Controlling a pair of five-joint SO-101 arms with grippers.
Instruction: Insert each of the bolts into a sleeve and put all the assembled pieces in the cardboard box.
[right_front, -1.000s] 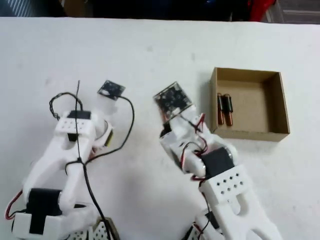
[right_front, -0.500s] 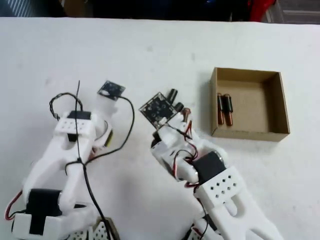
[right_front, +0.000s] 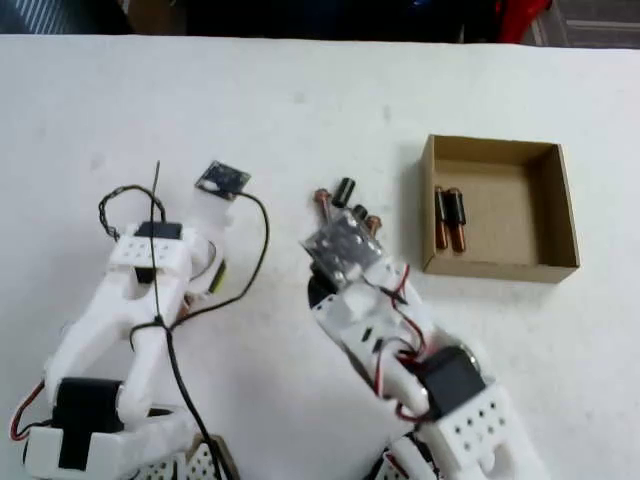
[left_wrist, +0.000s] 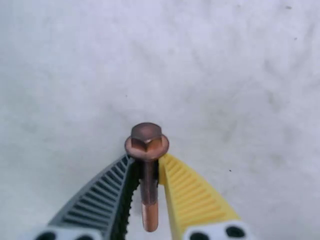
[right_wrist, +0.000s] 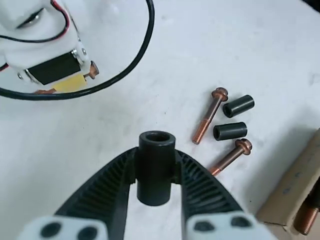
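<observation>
My left gripper (left_wrist: 146, 161) is shut on a copper bolt (left_wrist: 146, 142), its hex head standing clear of the grey and yellow fingers. A black sleeve (right_wrist: 156, 167) stands upright in my right gripper (right_wrist: 156, 154), which is shut on it. Beyond it lie two loose bolts (right_wrist: 210, 115) (right_wrist: 231, 156) and two loose black sleeves (right_wrist: 238, 106) (right_wrist: 230, 131). In the high view the same loose parts (right_front: 345, 195) lie just ahead of the right arm (right_front: 380, 320), left of the cardboard box (right_front: 500, 268). Two assembled pieces (right_front: 450, 218) lie inside the box by its left wall.
The left arm (right_front: 140, 290) stands at the near left with a black cable (right_front: 255, 240) looping toward the right arm. In the right wrist view the left arm's gripper (right_wrist: 75, 82) shows nearby, and the box corner (right_wrist: 295, 192) sits at the edge.
The right arm has drawn back toward its base, uncovering the loose bolts and sleeves. The left arm has stayed still.
</observation>
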